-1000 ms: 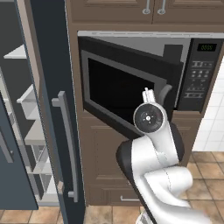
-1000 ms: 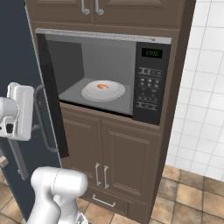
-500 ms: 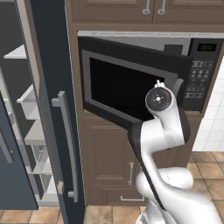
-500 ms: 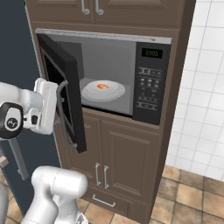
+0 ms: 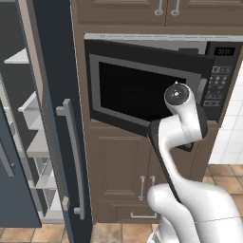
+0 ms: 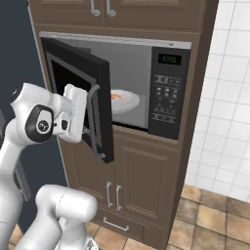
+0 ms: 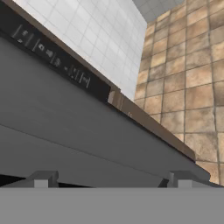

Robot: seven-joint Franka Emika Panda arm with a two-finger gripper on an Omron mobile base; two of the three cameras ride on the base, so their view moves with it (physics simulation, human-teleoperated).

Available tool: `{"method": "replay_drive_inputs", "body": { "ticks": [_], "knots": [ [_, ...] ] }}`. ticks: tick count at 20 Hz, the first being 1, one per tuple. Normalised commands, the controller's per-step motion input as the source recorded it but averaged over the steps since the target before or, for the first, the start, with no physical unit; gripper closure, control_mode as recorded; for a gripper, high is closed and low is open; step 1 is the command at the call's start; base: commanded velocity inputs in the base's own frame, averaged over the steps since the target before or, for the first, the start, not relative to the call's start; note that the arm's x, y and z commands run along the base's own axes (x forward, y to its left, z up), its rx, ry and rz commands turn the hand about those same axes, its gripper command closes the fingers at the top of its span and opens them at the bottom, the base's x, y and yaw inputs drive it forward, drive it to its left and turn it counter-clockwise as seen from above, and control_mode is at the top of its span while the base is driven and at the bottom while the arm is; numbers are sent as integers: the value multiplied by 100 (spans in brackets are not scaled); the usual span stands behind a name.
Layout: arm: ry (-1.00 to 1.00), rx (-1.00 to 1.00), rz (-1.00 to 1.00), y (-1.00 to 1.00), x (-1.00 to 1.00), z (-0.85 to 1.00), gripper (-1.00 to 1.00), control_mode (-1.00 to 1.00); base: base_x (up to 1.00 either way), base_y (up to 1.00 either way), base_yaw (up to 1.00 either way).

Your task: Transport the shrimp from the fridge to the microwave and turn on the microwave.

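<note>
The microwave [image 6: 146, 93] door [image 6: 83, 97] hides part of the shrimp [image 6: 115, 96] and its plate [image 6: 128, 100]. The tool [image 7: 111, 180], jaws wide and empty, sits left of the door, near its handle [image 6: 92, 119].

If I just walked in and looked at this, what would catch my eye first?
The white robot arm presses its open gripper against the half-shut door of the black microwave built into brown cabinets. Inside, a white plate holds a small orange shrimp. Left, the dark fridge stands open.

Microwave door [image 6: 93, 97] now swung further toward closed than a second ago, covering more of the plate [image 6: 128, 100] inside. Gripper [image 6: 88, 114] moved forward, up against the door handle [image 6: 92, 119].
</note>
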Motion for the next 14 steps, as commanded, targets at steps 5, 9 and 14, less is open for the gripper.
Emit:
{"method": "replay_drive_inputs", "body": {
  "ticks": [5,9,14],
  "knots": [
    [6,-5,0,-44,55,-10,-100,-100,0,0,0],
    [6,-6,0,-44,50,-9,-100,-100,0,0,0],
    [3,-9,0,-37,46,-3,-100,-100,0,0,0]
  ]
}}
